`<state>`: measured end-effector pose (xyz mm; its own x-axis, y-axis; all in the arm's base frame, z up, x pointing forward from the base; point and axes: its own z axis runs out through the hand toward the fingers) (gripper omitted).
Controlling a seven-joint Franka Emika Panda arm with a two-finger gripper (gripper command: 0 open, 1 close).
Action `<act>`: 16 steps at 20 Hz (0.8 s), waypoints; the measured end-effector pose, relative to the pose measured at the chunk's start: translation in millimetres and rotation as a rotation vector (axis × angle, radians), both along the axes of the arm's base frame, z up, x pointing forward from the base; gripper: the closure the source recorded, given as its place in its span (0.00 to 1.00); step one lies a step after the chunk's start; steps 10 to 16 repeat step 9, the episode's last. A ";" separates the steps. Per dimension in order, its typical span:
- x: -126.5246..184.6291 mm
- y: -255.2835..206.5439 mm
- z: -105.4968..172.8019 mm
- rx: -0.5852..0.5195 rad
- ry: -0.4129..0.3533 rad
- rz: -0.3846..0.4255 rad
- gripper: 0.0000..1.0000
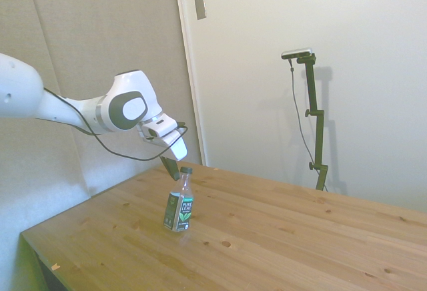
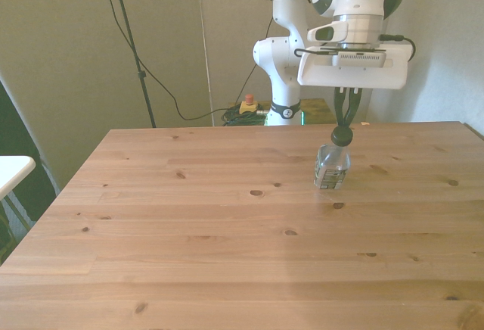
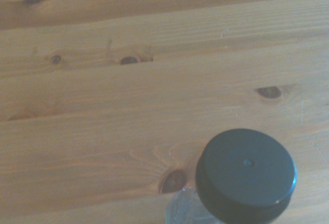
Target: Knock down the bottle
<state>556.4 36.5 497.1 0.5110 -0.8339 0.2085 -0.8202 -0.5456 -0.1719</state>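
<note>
The bottle (image 1: 180,204) is small and clear, with a dark green cap and a dark label with white lettering. It stands on its base on the wooden table (image 1: 280,237), leaning slightly. In the front view the bottle (image 2: 331,167) is at the right of the table's middle, toward the far edge. My gripper (image 2: 343,124) hangs right at the cap on the robot's side, with its fingers drawn together and nothing between them. From the side, the gripper (image 1: 173,167) is level with the cap and beside it. Whether it touches the cap is unclear. The cap (image 3: 245,175) fills a corner of the wrist view.
The table (image 2: 189,224) carries only the bottle. Its far edge (image 2: 227,128) lies close behind the bottle. A red and yellow object (image 2: 247,106) sits on a raised wooden surface by the robot's base, beyond the table.
</note>
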 end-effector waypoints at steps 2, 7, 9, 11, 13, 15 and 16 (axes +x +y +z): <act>18.3 -1.9 -7.3 0.000 -0.004 -0.016 1.00; 57.8 -14.2 -15.0 0.007 -0.105 -0.062 1.00; 71.0 -23.2 -20.0 0.011 -0.137 -0.081 1.00; 71.0 -23.2 -20.0 0.011 -0.137 -0.081 1.00; 71.0 -23.2 -20.0 0.011 -0.137 -0.081 1.00; 71.0 -23.2 -20.0 0.011 -0.137 -0.081 1.00; 71.0 -23.2 -20.0 0.011 -0.137 -0.081 1.00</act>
